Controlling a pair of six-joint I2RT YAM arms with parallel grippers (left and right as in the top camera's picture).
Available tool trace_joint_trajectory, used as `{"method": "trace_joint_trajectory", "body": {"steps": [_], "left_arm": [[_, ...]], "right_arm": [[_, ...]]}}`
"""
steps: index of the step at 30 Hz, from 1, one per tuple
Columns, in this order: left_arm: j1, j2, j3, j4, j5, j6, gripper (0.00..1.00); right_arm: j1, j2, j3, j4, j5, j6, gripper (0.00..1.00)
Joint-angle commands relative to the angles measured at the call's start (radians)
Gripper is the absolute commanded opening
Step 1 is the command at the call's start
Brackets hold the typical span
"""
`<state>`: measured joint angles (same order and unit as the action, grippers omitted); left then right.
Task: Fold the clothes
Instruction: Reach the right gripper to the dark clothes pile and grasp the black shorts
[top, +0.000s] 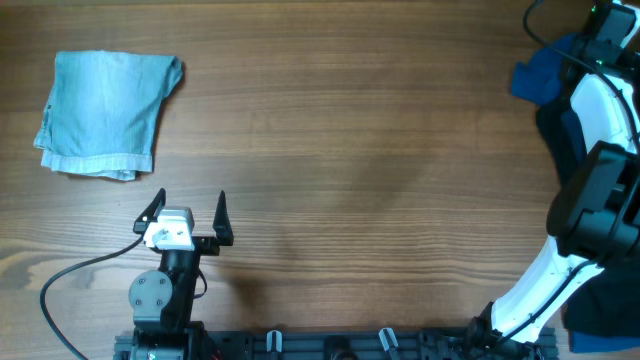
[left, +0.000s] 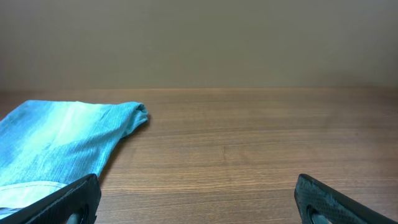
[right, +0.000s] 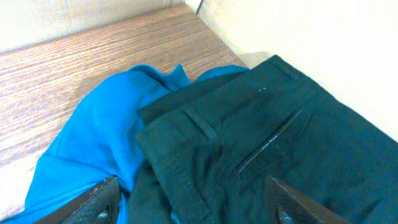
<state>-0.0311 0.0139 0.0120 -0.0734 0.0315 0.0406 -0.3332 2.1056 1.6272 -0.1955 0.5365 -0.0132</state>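
A dark pair of shorts with a waistband and back pocket lies partly over a royal-blue garment at the table's far right corner. My right gripper is above the shorts' waistband. Its jaws are apart and nothing is between them yet. From overhead the royal-blue garment shows beside the right arm. A folded pale blue denim piece lies at the far left and also appears in the left wrist view. My left gripper hovers wide open near the front edge, holding nothing.
A navy garment lies at the front right corner beside the right arm's base. A black cable runs from the left arm to the front left edge. Bare wooden table spans the middle.
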Motion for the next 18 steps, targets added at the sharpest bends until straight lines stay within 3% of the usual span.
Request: {"method": "trace_joint_trajectory", "body": {"steps": [1,6,11,18], "left_arm": [[-0.004,-0.007,-0.006,-0.001,0.016,0.011,1.00],[-0.004,-0.007,-0.006,-0.001,0.016,0.011,1.00],[-0.004,-0.007,-0.006,-0.001,0.016,0.011,1.00],[-0.004,-0.007,-0.006,-0.001,0.016,0.011,1.00]], "right_arm": [[-0.031,0.068,0.020,0.031,-0.030,-0.043,0.72],[-0.050,0.128,0.020,0.103,-0.047,-0.040,0.72],[-0.053,0.158,0.020,0.152,-0.110,-0.039,0.80],[-0.055,0.225,0.020,0.193,-0.119,-0.042,0.82]]}}
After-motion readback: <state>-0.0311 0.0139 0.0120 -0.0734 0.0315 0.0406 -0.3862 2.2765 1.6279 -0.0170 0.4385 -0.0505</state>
